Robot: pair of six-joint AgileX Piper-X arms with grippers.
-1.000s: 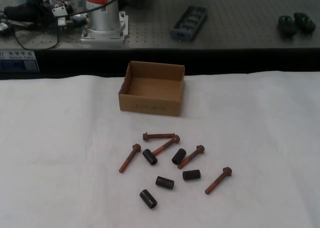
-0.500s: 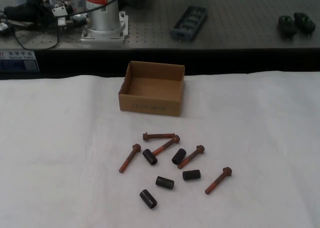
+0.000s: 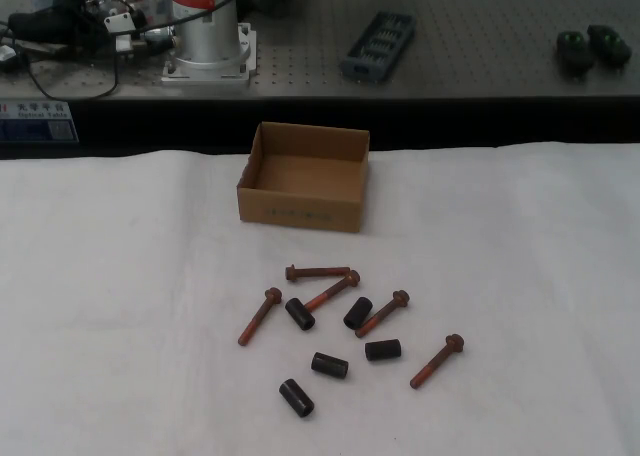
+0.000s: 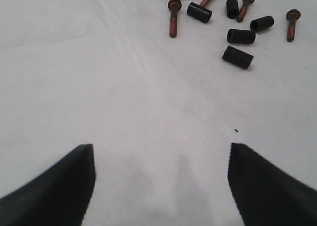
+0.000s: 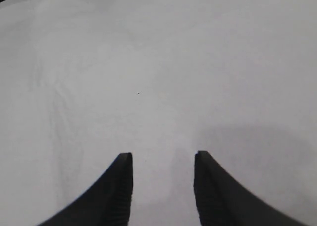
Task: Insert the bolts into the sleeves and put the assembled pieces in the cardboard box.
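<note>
- The left gripper (image 4: 161, 146) hangs low over the white cloth (image 4: 99, 87).
- Its two black fingers (image 4: 59, 186) are wide apart. They hold nothing, and bare cloth lies between them.
- Far out past the tips of these fingers lie the bolts (image 4: 172, 19) and the sleeves (image 4: 241, 36), in a loose bunch on the cloth.
- The bunch sits more toward one finger's side than the other's.
- The nearest sleeve (image 4: 237, 57) to the left fingers is short and black and lies on its side. It is still well apart from the tips.
- The long bolt (image 4: 292, 23) at the edge of the bunch lies by itself, a little way from the rest.
- From the high view there are five rusty orange-brown bolts and five black sleeves.
- Every bolt lies outside the sleeves. Some bolts are just beside a sleeve.
- Two bolts at the far side of the bunch meet, the tip of one at the head of the other.
- The cardboard box (image 3: 303, 189) stands past the bunch, farther from the fingers than any bolt. Its open top faces up, and it is near the far edge of the cloth.
- The right gripper (image 5: 163, 154) also hangs low over the white cloth.
- Its two black fingers (image 5: 109, 196) are apart too, but the gap is smaller than the left one's. Nothing is held between them.
- Smooth cloth with a few soft folds lies under and ahead of the right fingers.
- Behind the cloth is a grey bench (image 3: 480, 36) full of little holes.
</note>
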